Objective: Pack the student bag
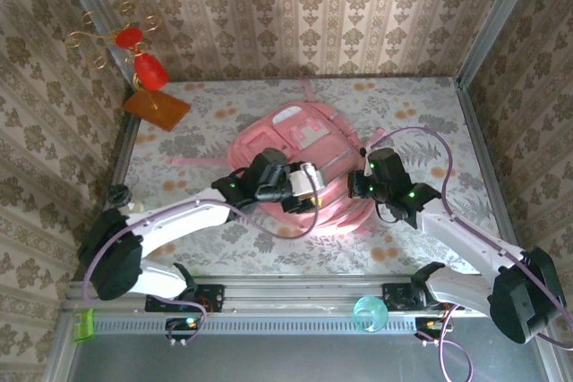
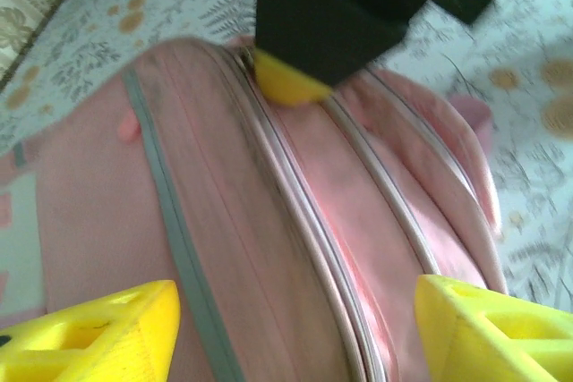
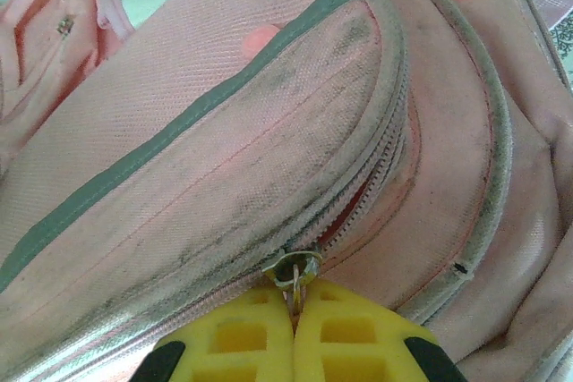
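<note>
The student bag, a large soft pink backpack with grey piping and white patches, lies flat in the middle of the table. My left gripper hovers over its near side. In the left wrist view this gripper is open, its yellow fingertips spread wide over the bag's pink fabric with nothing between them. My right gripper meets the bag's right side. In the right wrist view it is shut on the metal zipper pull of a front pocket, whose zip gapes slightly beyond the slider.
A red and gold wire ornament on a brown board stands at the back left corner. A teal ring and a green piece sit on the near rail. Papered walls close in three sides.
</note>
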Available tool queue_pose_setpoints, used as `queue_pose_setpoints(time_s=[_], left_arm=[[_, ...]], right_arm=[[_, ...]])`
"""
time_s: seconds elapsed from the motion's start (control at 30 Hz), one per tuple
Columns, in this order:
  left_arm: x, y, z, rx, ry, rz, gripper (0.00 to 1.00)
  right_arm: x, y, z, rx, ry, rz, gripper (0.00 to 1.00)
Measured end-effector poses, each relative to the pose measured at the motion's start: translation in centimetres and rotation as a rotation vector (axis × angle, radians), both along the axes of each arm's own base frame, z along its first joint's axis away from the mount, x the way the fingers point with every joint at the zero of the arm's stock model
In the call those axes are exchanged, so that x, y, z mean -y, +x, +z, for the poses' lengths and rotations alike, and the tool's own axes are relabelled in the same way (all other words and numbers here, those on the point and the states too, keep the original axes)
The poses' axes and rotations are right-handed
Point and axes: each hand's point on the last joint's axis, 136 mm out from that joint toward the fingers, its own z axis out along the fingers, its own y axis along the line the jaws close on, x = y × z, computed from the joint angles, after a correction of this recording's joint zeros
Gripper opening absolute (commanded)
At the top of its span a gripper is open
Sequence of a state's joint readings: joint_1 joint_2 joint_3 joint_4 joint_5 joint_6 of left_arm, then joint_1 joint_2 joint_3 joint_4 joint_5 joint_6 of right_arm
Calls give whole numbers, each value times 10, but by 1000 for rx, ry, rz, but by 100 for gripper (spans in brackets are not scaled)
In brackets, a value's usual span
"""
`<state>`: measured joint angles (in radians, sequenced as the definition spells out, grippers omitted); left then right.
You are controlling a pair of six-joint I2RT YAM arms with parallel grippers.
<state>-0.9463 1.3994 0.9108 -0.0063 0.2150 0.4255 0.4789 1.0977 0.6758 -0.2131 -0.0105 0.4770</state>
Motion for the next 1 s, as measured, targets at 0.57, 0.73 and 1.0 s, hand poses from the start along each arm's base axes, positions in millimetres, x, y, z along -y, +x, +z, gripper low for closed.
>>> queue_pose_setpoints(time_s=[0.57,0.73,1.0], left_arm=[[40,23,-35,14,102,34,0],[20,19,-35,42,82,-57,0],[-16,6,-35,76,56,-221,0]], right_arm=[[-3,-7,1,3,6,13,0],[-4,-10,-2,0,-22,54,0],[2,-15,-9,-20,-97,86,0]])
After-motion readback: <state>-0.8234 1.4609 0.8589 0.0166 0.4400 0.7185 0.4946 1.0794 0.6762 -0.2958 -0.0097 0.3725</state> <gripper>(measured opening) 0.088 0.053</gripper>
